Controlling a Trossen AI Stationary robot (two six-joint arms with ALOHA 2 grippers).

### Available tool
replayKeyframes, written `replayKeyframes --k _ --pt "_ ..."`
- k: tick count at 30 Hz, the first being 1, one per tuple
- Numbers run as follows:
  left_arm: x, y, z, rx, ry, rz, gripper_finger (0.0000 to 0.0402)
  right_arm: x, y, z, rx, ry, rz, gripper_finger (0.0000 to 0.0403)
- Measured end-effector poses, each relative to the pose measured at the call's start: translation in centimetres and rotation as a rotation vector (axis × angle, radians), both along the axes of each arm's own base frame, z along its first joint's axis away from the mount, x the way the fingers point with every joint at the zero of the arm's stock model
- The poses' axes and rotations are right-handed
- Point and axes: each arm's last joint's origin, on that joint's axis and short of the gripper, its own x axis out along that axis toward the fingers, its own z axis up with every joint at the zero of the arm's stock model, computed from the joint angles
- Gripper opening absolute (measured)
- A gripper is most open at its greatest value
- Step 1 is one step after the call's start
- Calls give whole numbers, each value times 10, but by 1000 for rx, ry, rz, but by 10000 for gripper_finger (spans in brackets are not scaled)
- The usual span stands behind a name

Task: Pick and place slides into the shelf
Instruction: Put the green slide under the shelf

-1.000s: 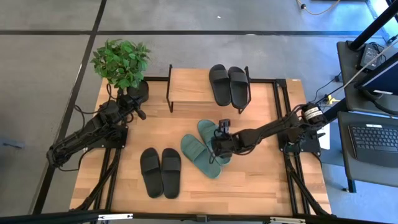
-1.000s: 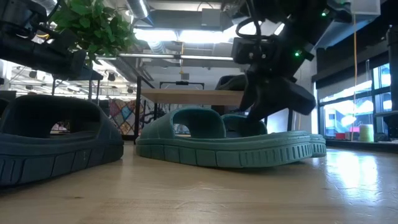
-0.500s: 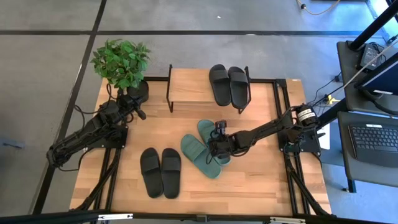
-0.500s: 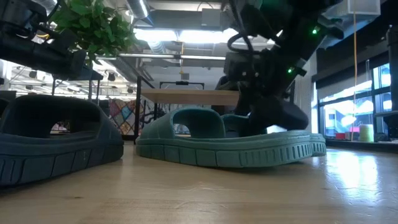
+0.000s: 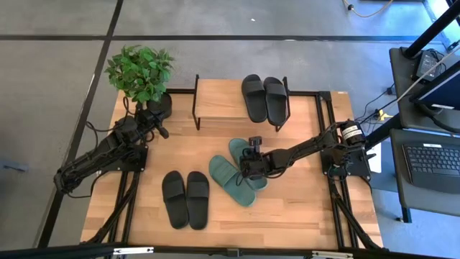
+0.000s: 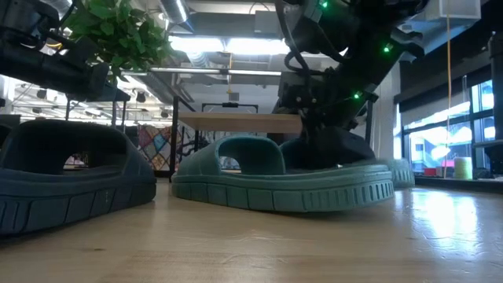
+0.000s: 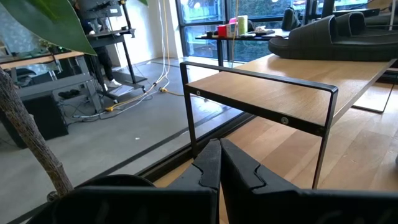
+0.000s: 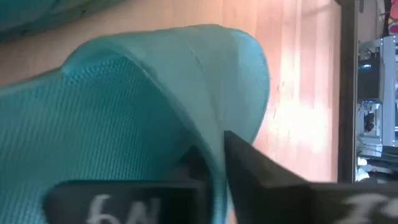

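The left gripper (image 5: 162, 132) waits by the potted plant (image 5: 141, 72), fingers (image 7: 239, 174) pressed together on nothing. Mid-table, the right gripper (image 5: 247, 167) is down on the far green slide (image 5: 246, 161), pinching its strap; the near green slide (image 5: 231, 179) lies just beside it. 2 black slides (image 5: 185, 198) sit near the front, 2 more (image 5: 264, 97) on the shelf (image 5: 219, 101).

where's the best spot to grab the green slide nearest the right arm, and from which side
Grip the wide strap of the green slide, coming down from above with one finger under the arch. The sole lies flat on the table, leaving no edge to pinch, while the strap stands up as a thin band. The right gripper is already at that strap.
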Motion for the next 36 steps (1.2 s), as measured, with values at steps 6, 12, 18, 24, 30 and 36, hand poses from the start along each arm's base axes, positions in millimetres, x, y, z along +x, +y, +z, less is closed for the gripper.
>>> replayKeyframes --k 6,12,18,24,30,36 --pt "0 0 0 0 0 0 0 1 0 2 17 -12 -28 15" --pt "0 0 0 0 -1 0 0 5 3 14 31 13 -44 13" --pt "0 0 0 -1 -1 0 0 8 4 31 62 37 -98 13" --pt "0 0 0 -1 -1 0 0 4 13 42 119 44 -108 13" --pt "0 0 0 -1 -2 0 0 -9 23 63 151 -11 -128 13" --pt "0 0 0 -2 -2 0 0 -15 26 69 173 -38 -162 13"
